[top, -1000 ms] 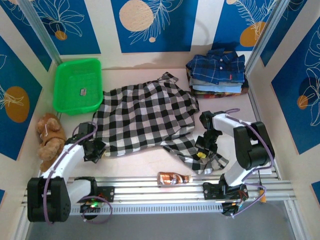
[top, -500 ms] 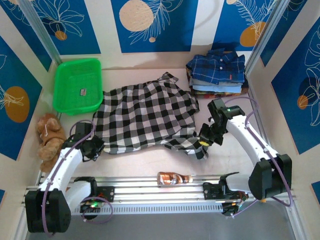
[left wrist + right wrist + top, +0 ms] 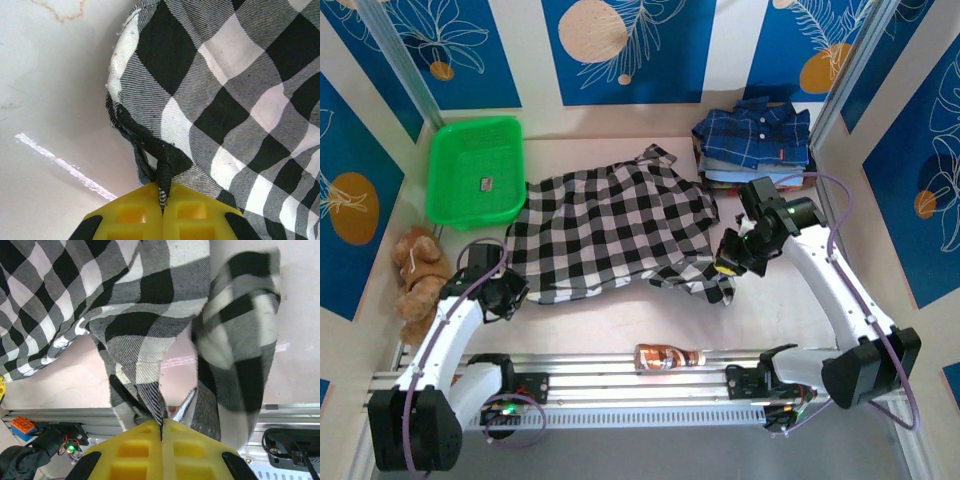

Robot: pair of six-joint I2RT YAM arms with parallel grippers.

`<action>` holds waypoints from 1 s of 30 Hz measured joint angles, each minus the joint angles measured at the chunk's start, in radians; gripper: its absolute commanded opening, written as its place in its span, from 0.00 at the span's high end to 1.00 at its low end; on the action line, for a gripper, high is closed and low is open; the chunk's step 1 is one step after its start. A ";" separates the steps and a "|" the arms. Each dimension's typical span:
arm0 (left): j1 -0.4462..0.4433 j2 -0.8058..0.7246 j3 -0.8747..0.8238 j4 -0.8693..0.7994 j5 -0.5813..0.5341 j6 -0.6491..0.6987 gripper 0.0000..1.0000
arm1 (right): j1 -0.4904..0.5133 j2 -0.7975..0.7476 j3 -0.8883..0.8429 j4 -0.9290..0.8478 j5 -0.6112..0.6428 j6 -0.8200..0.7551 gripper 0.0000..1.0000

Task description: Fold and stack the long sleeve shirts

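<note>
The fold is at its opening step. The checked shirt [image 3: 610, 225] lies spread across the middle of the table [image 3: 790, 300]; the folded stack [image 3: 755, 145], navy shirt on top, sits at the far right. The right gripper [image 3: 161, 429] has its jaws pinching the sleeve [image 3: 705, 280], bunched at the shirt's near right. The left gripper [image 3: 162, 197] pinches the hem corner [image 3: 150, 145] at the near left. Next, the sleeve probably needs carrying back over the body and laying flat without dragging the shirt.
</note>
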 measured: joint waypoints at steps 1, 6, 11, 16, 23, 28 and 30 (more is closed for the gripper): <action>0.000 0.007 0.006 -0.008 -0.006 0.000 1.00 | 0.001 0.024 0.025 -0.002 0.008 -0.010 1.00; 0.000 0.063 0.045 -0.014 -0.045 0.000 1.00 | -0.005 0.155 0.149 0.001 0.053 -0.082 1.00; 0.007 0.125 0.069 -0.013 -0.084 0.000 1.00 | -0.016 0.293 0.243 0.013 0.100 -0.171 1.00; 0.020 0.161 0.078 -0.004 -0.105 0.000 0.99 | -0.021 0.431 0.337 0.026 0.135 -0.250 1.00; 0.023 0.223 0.088 0.005 -0.120 0.010 0.99 | -0.021 0.614 0.476 0.027 0.187 -0.340 1.00; 0.023 0.253 0.142 0.010 -0.120 0.031 0.99 | -0.021 0.704 0.578 0.020 0.221 -0.391 1.00; 0.023 0.255 0.166 0.011 -0.120 0.043 0.99 | -0.022 0.725 0.612 0.019 0.229 -0.402 1.00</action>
